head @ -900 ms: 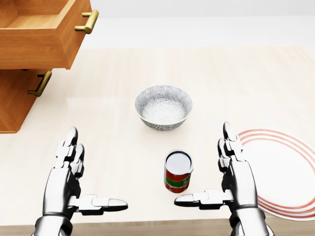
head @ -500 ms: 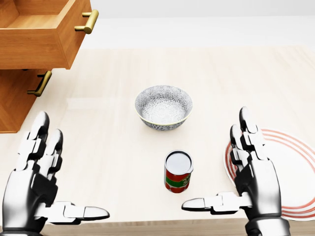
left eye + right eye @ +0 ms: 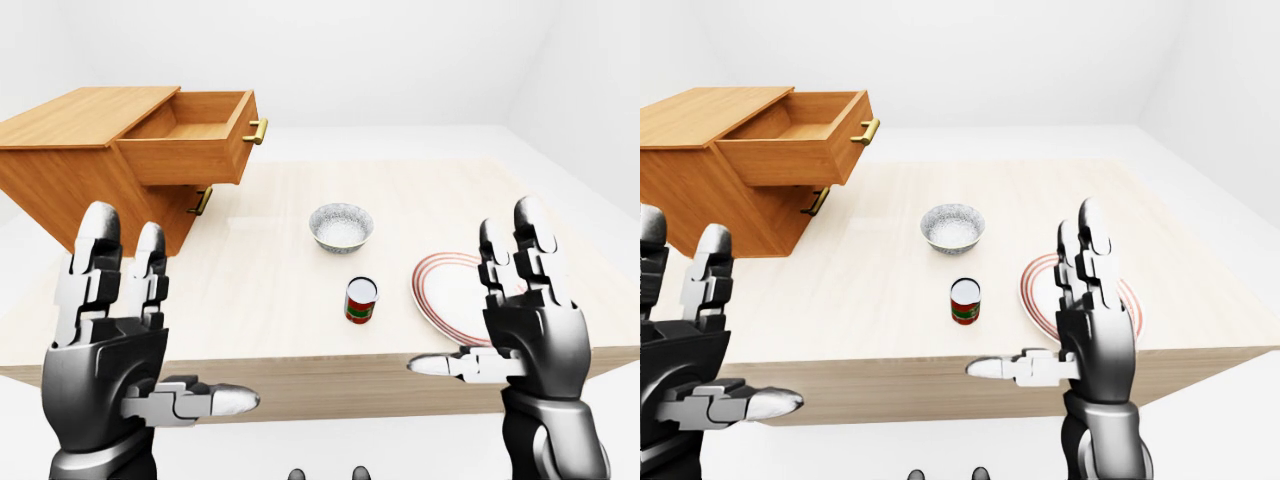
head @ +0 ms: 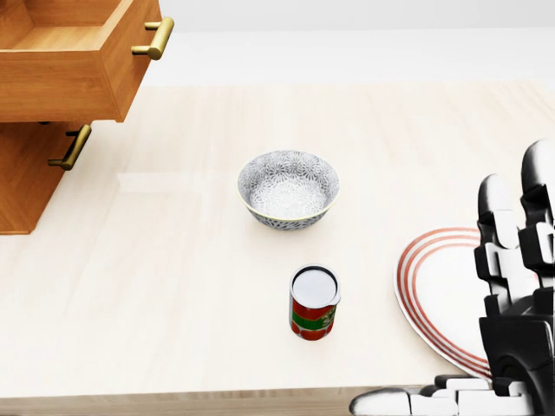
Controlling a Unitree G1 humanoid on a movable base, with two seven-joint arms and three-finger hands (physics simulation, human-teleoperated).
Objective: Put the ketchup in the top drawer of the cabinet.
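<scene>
landmark: bowl [image 4: 288, 188] on table [image 4: 173, 277] | ketchup can [image 4: 314, 302] just below bowl in head view, apart | plate [image 4: 438, 290] lower right of bowl | cabinet [image 3: 75, 170] upper left of bowl, top drawer [image 3: 190, 150] pulled out toward it

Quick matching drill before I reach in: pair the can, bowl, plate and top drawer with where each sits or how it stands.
Things:
1. can
2. bowl
3. plate
4. top drawer

States:
A. pulled open, nothing visible inside
B. upright on the table, below the bowl in the head view
C. flat at the head view's right, partly behind the right hand
D. mid-table, above the can in the head view

Pairs: 1-B, 2-D, 3-C, 4-A
</scene>
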